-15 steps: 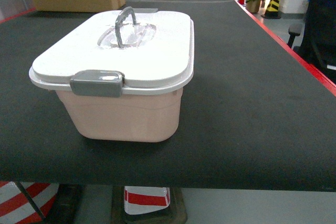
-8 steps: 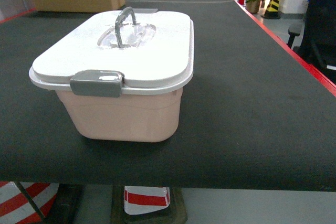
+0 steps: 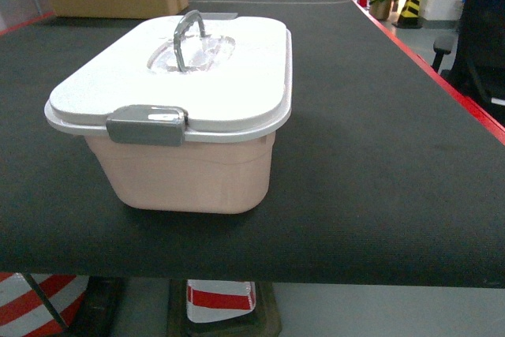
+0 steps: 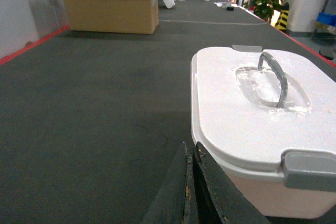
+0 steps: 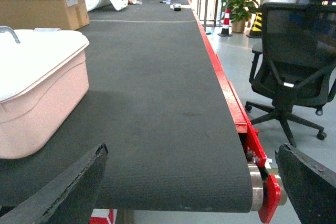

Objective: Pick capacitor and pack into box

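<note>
While its white lid stays latched, the box [image 3: 185, 167] sits on the dark belt [image 3: 379, 155].
The left gripper [image 4: 190, 182] has fingers pressed together beside it; the right gripper [image 5: 194, 182] is spread wide.

Head looks down; wrists flank the box [image 3: 189, 140] (shared).

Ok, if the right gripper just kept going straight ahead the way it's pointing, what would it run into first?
Probably nothing soon: between the open right gripper lies bare black belt. The box sits off to the left of that line, though depth is hard to judge.
</note>
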Robot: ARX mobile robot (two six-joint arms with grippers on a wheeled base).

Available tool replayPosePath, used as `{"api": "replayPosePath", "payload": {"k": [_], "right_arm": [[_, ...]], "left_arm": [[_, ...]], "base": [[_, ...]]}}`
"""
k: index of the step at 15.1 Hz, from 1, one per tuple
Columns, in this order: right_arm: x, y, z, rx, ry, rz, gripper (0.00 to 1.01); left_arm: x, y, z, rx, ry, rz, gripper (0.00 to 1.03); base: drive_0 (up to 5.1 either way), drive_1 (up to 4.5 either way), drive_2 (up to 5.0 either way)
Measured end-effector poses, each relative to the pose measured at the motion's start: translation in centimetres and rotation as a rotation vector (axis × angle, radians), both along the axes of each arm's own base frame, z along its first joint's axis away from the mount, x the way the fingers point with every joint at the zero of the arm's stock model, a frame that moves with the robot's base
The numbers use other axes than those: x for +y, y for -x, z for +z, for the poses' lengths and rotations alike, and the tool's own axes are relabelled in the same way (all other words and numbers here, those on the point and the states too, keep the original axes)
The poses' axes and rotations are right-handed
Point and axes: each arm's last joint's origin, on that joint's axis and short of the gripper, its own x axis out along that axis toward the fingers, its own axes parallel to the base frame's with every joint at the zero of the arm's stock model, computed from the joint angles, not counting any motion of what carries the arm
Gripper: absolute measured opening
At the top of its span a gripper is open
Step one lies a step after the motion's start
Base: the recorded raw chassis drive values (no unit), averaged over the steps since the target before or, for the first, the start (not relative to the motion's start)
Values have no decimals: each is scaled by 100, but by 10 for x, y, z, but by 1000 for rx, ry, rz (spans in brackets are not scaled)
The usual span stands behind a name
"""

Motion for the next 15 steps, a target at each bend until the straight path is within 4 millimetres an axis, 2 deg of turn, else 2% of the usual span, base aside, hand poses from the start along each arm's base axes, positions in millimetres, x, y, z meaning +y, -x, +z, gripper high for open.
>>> {"api": "replayPosePath", "payload": {"k": [3, 12, 15], "right_arm": [[0, 0, 0, 0, 0, 0, 98], [0, 0, 0, 1, 0, 0, 98], [0, 0, 0, 0, 0, 0, 98]], "left_arm": [[14, 18, -13, 1, -1, 19, 2], [13, 53, -36, -7, -1, -5, 2], [13, 60, -34, -22, -1, -5, 2]], "base": [[0, 0, 0], [0, 0, 0], [0, 0, 0]]}}
